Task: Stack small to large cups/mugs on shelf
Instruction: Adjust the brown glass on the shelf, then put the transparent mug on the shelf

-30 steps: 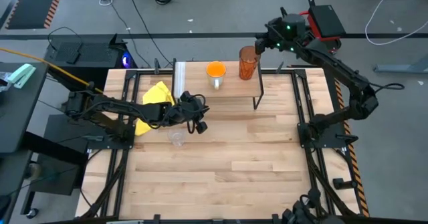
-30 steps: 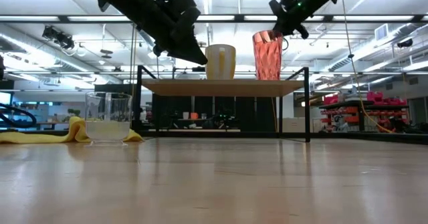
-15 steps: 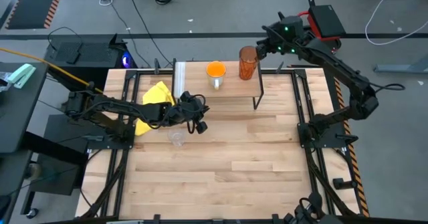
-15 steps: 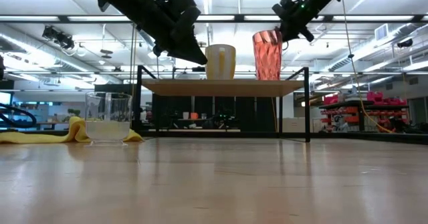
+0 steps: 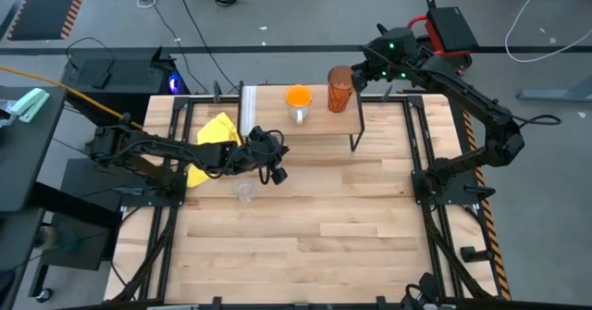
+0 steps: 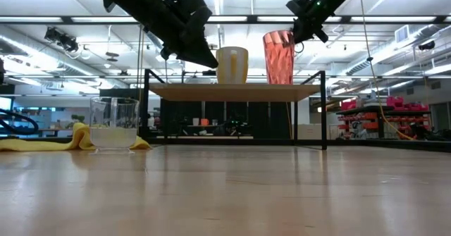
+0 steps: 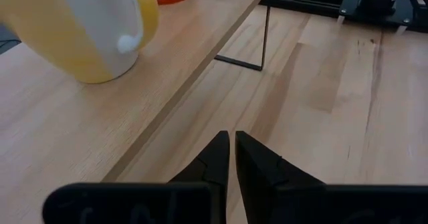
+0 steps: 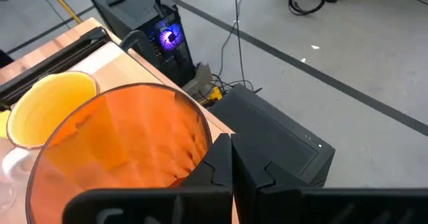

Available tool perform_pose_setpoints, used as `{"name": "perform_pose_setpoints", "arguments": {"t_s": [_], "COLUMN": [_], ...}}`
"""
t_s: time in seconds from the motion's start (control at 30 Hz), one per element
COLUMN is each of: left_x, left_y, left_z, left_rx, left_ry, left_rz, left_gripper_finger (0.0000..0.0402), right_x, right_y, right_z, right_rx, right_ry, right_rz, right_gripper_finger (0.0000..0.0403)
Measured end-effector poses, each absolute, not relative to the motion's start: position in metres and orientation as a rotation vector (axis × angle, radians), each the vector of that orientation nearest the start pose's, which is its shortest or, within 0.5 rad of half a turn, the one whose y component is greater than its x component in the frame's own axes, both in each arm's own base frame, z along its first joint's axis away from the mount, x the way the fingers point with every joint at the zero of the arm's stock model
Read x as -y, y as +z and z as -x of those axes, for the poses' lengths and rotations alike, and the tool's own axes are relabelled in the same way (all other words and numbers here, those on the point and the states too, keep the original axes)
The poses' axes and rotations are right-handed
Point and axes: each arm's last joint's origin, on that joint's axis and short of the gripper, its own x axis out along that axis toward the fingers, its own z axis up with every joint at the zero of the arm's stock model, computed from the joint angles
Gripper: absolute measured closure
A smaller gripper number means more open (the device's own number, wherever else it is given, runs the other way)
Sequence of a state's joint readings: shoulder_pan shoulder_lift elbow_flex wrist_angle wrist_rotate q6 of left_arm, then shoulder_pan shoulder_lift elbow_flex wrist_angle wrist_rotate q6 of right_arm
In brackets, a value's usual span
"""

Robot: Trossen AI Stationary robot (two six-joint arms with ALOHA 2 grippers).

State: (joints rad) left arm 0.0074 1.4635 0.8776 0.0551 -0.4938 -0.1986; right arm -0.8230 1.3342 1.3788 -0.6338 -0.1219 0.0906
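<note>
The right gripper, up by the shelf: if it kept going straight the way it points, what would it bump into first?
Most likely the amber tumbler: the shut right gripper sits right at its rim on the shelf. Whether they already touch is unclear.

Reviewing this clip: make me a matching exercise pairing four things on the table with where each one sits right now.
Things:
1. clear glass cup
2. orange mug
3. amber tumbler
4. yellow cloth

Places:
A. on the shelf, at the end where the right gripper is
B. on the tabletop beside the shelf's metal-strip end, partly under the left arm
C. on the shelf, about midway along it
D. on the bare tabletop, in front of the shelf, near the left gripper

Pairs: 1-D, 2-C, 3-A, 4-B
</note>
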Motion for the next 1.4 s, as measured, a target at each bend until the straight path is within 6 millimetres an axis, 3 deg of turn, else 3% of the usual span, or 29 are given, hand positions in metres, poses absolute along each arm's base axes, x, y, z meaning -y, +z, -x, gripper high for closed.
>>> {"name": "perform_pose_setpoints", "arguments": {"t_s": [0.3, 0.7, 0.87, 1.17, 1.4], "left_x": [-0.016, -0.016, -0.016, -0.016, -0.006], "left_y": [0.233, 0.233, 0.233, 0.233, 0.233], "left_z": [-0.309, -0.309, -0.309, -0.309, -0.310], "left_rx": [-0.469, -0.470, -0.470, -0.470, -0.471], "left_ry": [0.538, 0.538, 0.538, 0.537, 0.507], "left_rz": [0.061, 0.060, 0.060, 0.061, 0.060], "left_gripper_finger": [0.0363, 0.0370, 0.0363, 0.0372, 0.0368], "right_x": [0.201, 0.205, 0.199, 0.164, 0.123], "right_y": [0.377, 0.378, 0.387, 0.411, 0.412], "right_z": [-0.195, -0.191, -0.182, -0.147, -0.121], "right_rx": [-0.509, -0.535, -0.510, -0.473, -0.581], "right_ry": [-0.702, -0.887, -0.971, -0.998, -0.956], "right_rz": [-0.358, -0.286, -0.251, -0.238, -0.305], "right_gripper_finger": [0.0403, 0.0403, 0.0403, 0.0391, 0.0389]}}
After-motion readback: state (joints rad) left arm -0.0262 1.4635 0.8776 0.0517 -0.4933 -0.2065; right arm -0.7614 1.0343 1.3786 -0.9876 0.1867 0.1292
